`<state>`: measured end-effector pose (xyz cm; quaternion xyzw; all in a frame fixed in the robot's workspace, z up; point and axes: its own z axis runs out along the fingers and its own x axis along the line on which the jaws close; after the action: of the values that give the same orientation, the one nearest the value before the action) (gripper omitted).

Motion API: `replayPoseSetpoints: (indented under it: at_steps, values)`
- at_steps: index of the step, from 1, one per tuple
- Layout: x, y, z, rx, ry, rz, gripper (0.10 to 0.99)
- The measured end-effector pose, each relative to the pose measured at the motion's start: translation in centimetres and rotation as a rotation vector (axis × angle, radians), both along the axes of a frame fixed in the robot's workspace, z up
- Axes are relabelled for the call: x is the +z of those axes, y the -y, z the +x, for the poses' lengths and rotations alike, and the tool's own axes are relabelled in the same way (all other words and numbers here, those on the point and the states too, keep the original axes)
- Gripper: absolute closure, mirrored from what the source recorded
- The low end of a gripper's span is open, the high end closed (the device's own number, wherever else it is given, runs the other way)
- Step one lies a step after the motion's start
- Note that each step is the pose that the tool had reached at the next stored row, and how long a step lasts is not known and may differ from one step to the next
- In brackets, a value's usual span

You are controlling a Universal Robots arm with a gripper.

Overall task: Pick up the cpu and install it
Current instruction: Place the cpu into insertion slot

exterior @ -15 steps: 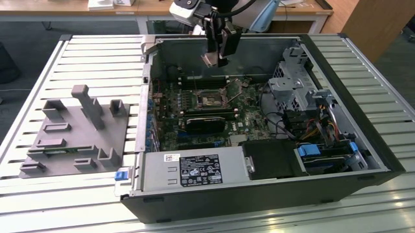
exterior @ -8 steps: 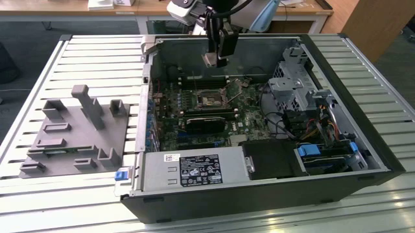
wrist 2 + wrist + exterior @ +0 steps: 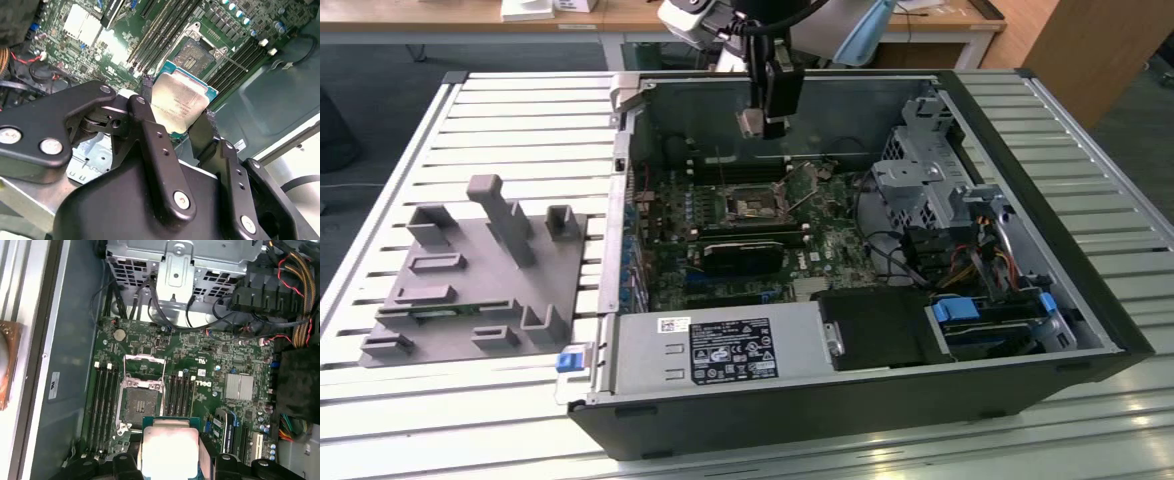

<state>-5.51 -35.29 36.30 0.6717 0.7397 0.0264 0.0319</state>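
Gripper point(image 3: 175, 117): clamped on the cpu point(image 3: 177, 102) by two opposite edges.
Cpu: we see it aloft over the motherboard point(image 3: 210, 347) — apart from the open socket point(image 3: 137, 400).
Hidden: its underside; fingers point(image 3: 150, 130) cover its near edge.

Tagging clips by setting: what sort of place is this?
Probably a robotics lab or workshop: an open computer case lies on a slatted table, a grey fixture tray beside it, a desk behind. The gripper holds the cpu over the motherboard.
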Motion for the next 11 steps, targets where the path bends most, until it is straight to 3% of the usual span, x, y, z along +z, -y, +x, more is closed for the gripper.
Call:
replayPoseSetpoints:
  at_steps: [6,11]
  values:
    - [-0.04,-0.10,0.00,-0.057,0.0000,0.000,0.549]
    - [-0.15,-0.11,0.00,-0.071,-0.0001,0.000,0.549]
